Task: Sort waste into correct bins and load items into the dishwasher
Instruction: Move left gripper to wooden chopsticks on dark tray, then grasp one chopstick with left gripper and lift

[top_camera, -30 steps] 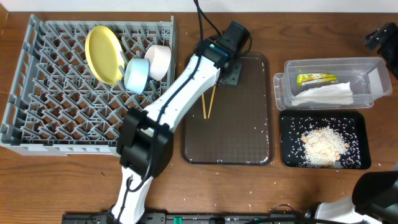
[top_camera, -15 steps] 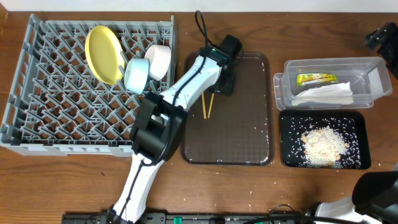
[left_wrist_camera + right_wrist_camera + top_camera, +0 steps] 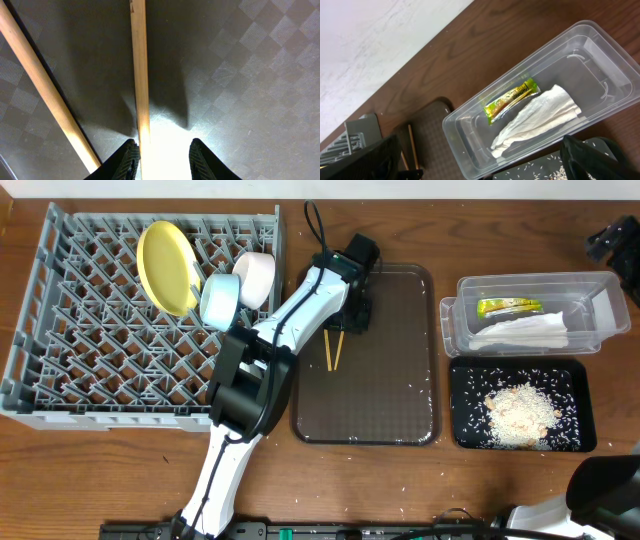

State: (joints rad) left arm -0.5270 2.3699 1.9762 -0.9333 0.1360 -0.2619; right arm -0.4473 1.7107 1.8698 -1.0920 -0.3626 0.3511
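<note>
Two wooden chopsticks (image 3: 334, 348) lie on the dark brown tray (image 3: 380, 400). My left gripper (image 3: 352, 315) is down at their far ends. In the left wrist view one chopstick (image 3: 139, 75) runs between the fingertips of that gripper (image 3: 162, 146), against the left finger, with a gap to the right finger. The other chopstick (image 3: 45, 95) lies outside. The grey dishwasher rack (image 3: 60, 380) holds a yellow plate (image 3: 165, 265), a light blue bowl (image 3: 218, 300) and a white bowl (image 3: 255, 277). My right gripper (image 3: 485, 160) hangs wide open above the clear tub (image 3: 470, 130).
The clear tub (image 3: 600, 285) holds a green-and-yellow wrapper (image 3: 508, 307) and a white napkin (image 3: 520, 333). A black tray (image 3: 465, 430) in front of it carries rice crumbs (image 3: 518, 415). A few grains lie scattered on the brown tray and the table.
My left gripper has come down onto the far ends of the chopsticks, and its jaws have narrowed around one of them. The right arm has not moved.
</note>
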